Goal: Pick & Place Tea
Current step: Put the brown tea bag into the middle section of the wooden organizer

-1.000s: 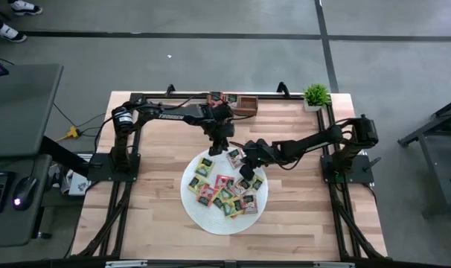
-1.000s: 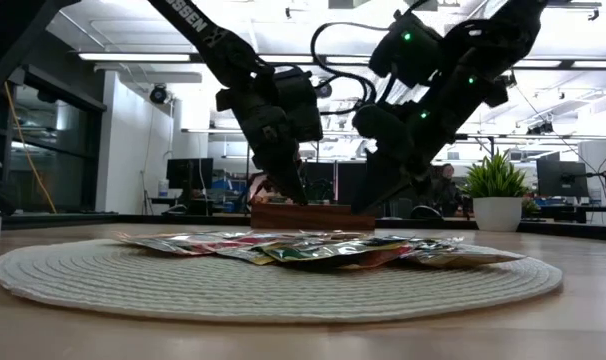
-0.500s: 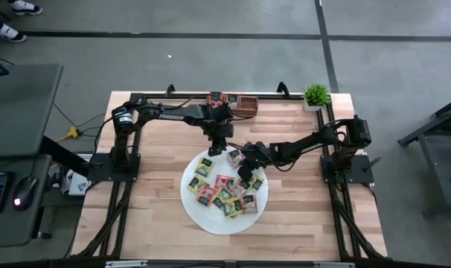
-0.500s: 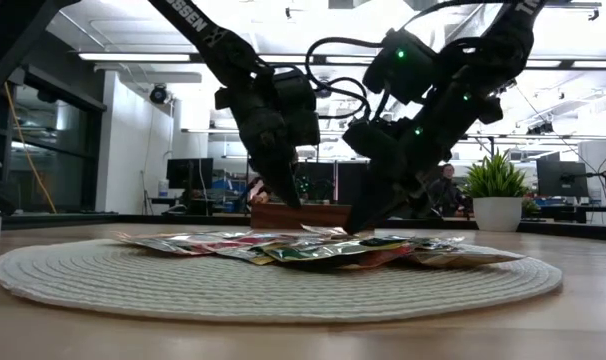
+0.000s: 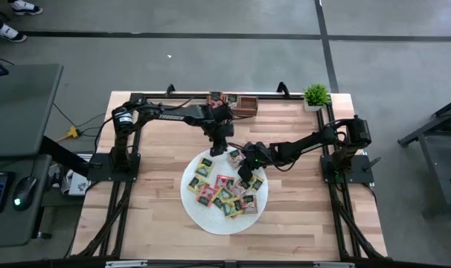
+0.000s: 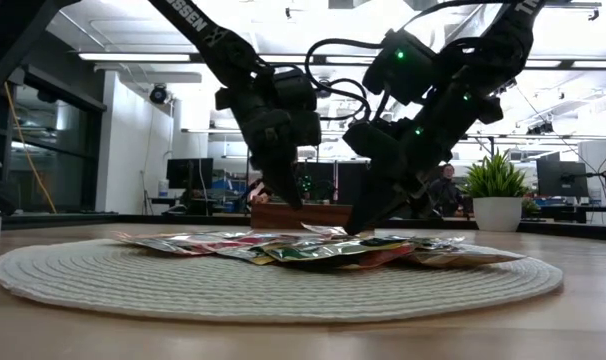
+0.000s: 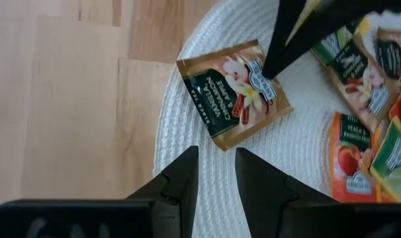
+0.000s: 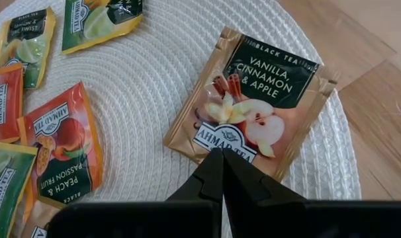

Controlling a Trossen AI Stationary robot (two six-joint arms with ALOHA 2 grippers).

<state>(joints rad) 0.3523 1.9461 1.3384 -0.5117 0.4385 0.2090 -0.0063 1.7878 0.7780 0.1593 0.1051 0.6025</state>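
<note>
**Tips on the vanilla packet**

My right gripper (image 8: 222,158), fingers pressed together, touches the near edge of the vanilla packet (image 8: 253,106) at the mat's (image 5: 190,199) one o'clock rim. My left gripper (image 7: 216,173) hovers beside it, narrowly parted, empty. Other tea (image 5: 227,193) lies mid-mat.

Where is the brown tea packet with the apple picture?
The brown square vanilla, cinnamon and apple tea packet lies at the round white woven mat's far edge, under the shut right gripper's tips.

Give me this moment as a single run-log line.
left gripper: open, empty, above mat edge | right gripper: shut, fingertips on vanilla cinnamon apple packet | other tea packets: on mat
</note>
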